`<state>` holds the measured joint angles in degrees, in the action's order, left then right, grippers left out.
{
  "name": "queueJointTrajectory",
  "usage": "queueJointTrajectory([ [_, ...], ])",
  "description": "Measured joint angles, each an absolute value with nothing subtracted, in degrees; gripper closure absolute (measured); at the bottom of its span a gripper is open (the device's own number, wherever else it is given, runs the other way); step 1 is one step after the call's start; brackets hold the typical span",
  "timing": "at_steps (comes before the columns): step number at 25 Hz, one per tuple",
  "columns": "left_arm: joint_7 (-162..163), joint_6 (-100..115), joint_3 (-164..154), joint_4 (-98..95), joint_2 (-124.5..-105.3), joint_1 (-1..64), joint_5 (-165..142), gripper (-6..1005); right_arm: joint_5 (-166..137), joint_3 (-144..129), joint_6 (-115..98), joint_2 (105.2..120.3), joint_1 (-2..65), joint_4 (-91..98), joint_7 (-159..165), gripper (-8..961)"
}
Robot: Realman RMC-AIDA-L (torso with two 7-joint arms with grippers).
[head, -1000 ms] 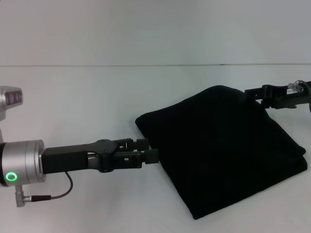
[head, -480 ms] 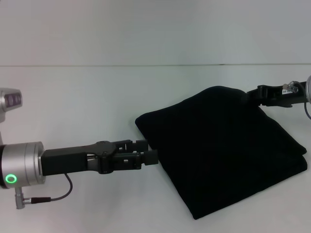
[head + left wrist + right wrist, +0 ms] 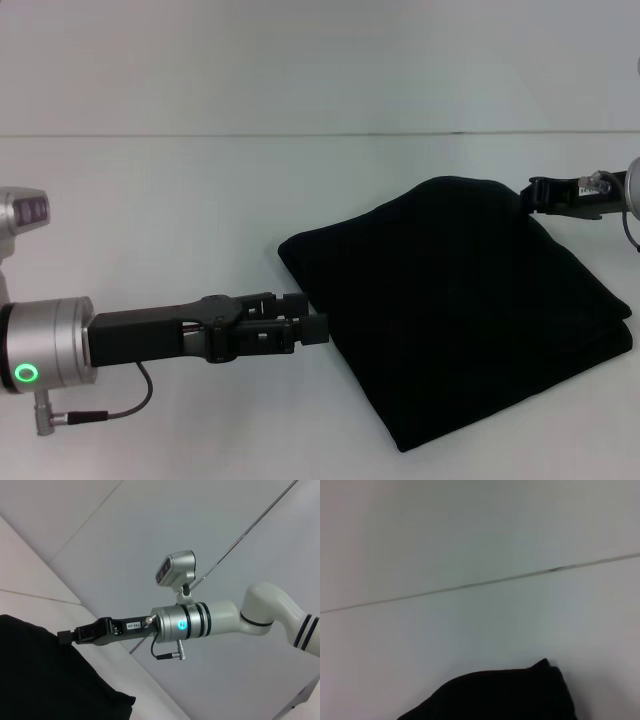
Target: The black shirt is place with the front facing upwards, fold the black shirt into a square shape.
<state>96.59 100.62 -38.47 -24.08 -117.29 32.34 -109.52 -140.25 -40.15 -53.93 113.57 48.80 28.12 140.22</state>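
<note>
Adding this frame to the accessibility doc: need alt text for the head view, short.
A black shirt, folded into a rough square, lies on a white table. The left hand sits at the fold's left edge, and the right hand is at its far right corner.

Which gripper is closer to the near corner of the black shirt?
Left. The left gripper sits at the left edge of the black shirt, close to that corner; the right gripper is at the far right edge.
</note>
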Motion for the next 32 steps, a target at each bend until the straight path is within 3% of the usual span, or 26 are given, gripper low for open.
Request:
queueJointTrajectory([
  [4, 96.59, 100.63, -38.44, -24.08, -117.5, 32.34, -109.5, 96, -140.21, -40.02, -52.46, 113.83, 48.75, 28.12, 139.78, 938],
  [23, 97.94, 100.04, -37.74, -23.65, -117.86, 31.93, -109.34, 101, -136.7, -39.53, -48.98, 114.94, 46.49, 28.4, 138.15, 930],
  [32, 103.91, 97.75, -31.76, -23.46, -118.0, 31.35, -109.24, 104, -121.03, -39.42, -54.51, 115.0, 36.86, 33.4, 125.52, 637],
])
